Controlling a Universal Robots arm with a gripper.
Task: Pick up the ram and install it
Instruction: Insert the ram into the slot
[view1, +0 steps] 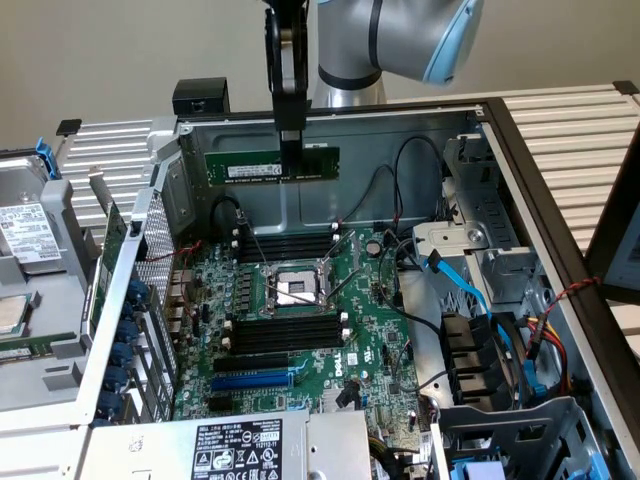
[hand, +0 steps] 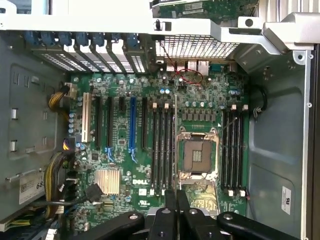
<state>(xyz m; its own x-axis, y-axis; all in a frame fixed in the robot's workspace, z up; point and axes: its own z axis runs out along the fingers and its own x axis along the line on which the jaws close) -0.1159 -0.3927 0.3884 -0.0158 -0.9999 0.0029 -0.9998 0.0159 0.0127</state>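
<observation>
Carry step: gripper pinches ram, held above socket.
Seating likely needs its edge aligned with a slot beside socket.

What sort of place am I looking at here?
Probably a computer assembly or repair bench: an open desktop case with its motherboard laid bare, and a robot arm whose tool holds the ram above it.

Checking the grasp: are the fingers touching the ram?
Touching. The exterior view shows the fingers clamped across the ram, which hangs above the motherboard.
</observation>
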